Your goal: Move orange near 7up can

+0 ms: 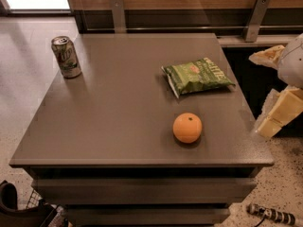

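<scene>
The single camera view looks down on a grey table [118, 112]. The orange [187, 127] sits near the front right of the top, resting free with nothing touching it. The 7up can [66, 56] stands upright at the far left corner, well apart from the orange. A green chip bag [196, 74] lies flat behind the orange, toward the right side, and clear of the straight line between fruit and can. The gripper [265, 91] hangs off the right edge of the table, beyond the top and not over it. Its two cream jaws stand apart and it holds nothing. Judgement: the task stands at its opening step, the approach, and no grasp has been made. The next move calls for bringing the gripper in over the table from the right and lowering it around the orange. The closure should be centred, since the round fruit is likely to roll if nudged. The carry then runs diagonally to the far left, with a set-down just beside the can and without knocking it.
</scene>
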Robot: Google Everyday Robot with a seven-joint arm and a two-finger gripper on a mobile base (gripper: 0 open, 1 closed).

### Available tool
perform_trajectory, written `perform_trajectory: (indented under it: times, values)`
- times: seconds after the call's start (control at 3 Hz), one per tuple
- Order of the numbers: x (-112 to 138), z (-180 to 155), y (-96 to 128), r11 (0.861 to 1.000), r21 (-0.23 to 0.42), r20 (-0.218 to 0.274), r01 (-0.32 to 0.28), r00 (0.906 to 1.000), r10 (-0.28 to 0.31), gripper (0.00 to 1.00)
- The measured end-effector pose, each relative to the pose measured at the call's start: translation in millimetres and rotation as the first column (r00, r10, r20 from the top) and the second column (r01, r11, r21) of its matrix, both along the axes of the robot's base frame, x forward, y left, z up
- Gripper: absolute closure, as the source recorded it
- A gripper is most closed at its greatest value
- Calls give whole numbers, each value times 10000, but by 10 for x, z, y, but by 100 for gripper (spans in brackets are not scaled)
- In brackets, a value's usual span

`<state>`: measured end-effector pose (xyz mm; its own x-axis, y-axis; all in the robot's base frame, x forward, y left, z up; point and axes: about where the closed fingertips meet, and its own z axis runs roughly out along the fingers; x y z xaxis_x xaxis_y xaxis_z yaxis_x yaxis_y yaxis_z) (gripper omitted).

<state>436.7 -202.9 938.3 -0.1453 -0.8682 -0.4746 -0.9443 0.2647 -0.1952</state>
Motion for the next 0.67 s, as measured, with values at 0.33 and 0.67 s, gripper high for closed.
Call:
perform_trajectory:
  times: [0.33,0.67]
  values:
    - [48,-277,155,9811,1882,202,-458,9989,428,0]
    - [94,-364,518,9085,4070,738,-946,9948,705,0]
